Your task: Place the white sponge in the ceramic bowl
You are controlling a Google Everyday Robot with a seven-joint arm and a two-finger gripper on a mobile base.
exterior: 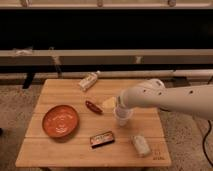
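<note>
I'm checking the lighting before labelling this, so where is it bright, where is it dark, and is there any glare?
Camera view: the wooden table is warmly and evenly lit, with no strong glare; the background behind it is nearly black; the white arm is the brightest area; the gripper, well above the table just right of the white sponge, shows pale against the wood.

The wooden table (60, 90) bears bowl (60, 121), sponge (109, 102), bottle (89, 80), pepper (93, 107), bar (102, 139), packet (141, 145); jaws beside sponge.
</note>
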